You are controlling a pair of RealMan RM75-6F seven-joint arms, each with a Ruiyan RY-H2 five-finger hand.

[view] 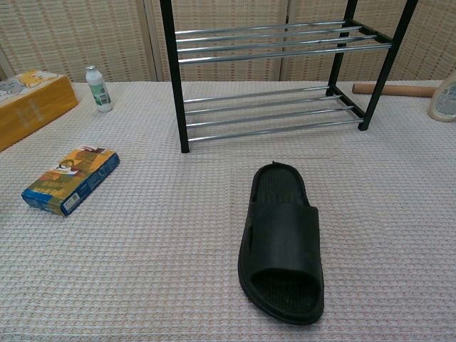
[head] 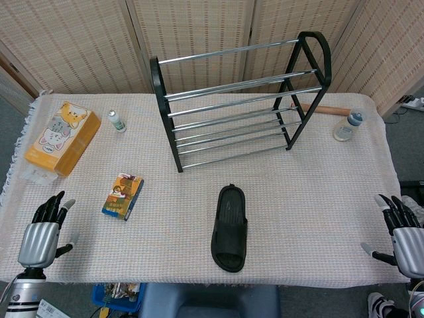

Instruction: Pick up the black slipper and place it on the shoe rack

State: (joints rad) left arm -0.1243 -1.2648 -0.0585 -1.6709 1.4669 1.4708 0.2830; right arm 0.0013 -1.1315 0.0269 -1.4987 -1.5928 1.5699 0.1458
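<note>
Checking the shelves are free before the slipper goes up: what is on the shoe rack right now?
Nothing rests on the shoe rack: both views show bare metal rails on every tier. The black slipper lies on the table in front of it. A wooden roller lies behind its right end.

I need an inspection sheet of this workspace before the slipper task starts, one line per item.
Surface: table under a pale woven cloth, fringed at its left end.
Job's things: black rubber slipper lies flat near the front edge; black-framed shoe rack with metal rails stands behind it, rails bare.
Clutter: yellow tissue box, small white bottle with a green label, colourful small carton, wooden rolling pin, clear bottle with a blue cap.
Hands: left hand and right hand hold nothing, fingers apart.
Cables: nothing seen on the table.
Surroundings: woven folding screens behind.
</note>
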